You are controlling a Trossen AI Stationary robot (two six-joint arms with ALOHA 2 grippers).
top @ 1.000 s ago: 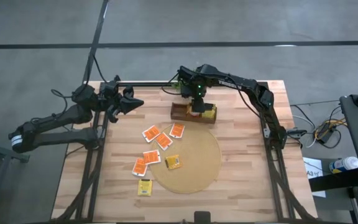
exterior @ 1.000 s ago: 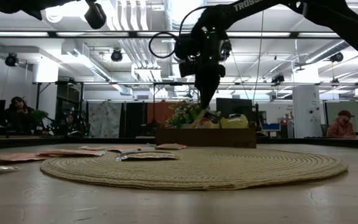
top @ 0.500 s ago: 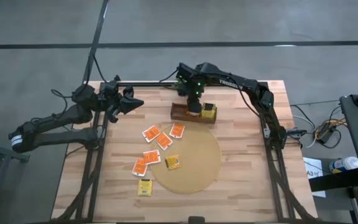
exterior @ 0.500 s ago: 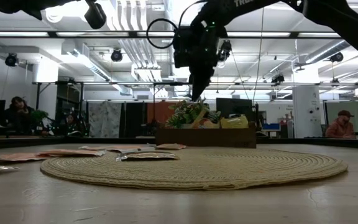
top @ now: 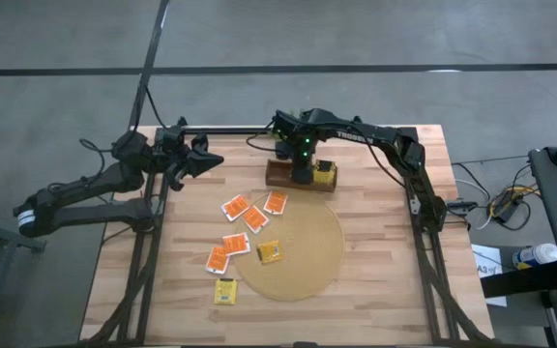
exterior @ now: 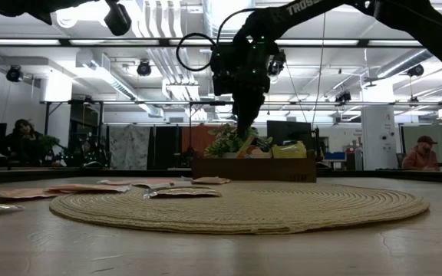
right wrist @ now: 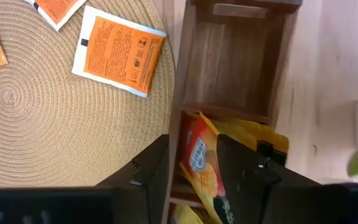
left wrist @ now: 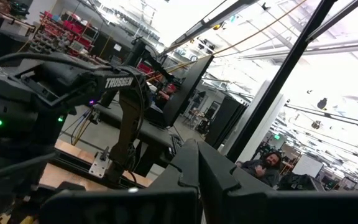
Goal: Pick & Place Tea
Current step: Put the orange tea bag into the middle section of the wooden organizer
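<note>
— High view first: where are we seeing the right pincer (top: pixel 301 172)?

— We are seeing it hanging over the wooden box (top: pixel 280 175), fingers parted around an orange-red packet (right wrist: pixel 199 163) standing inside; grip unclear.

— And the left pincer (top: pixel 207 159)?

— Closed, empty, waiting at the counter (top: pixel 385 271) edge. More tea packets (top: pixel 244 215) are lying beside and on the round mat (top: pixel 303 256).

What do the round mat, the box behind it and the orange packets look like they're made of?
The round mat looks like woven straw or fibre rope, matte tan, with coiled rings showing. The box looks like wood, brown with visible grain and a smooth finish. The orange packets look like printed paper or foil-lined paper, flat with white edges; which one is unclear.
</note>
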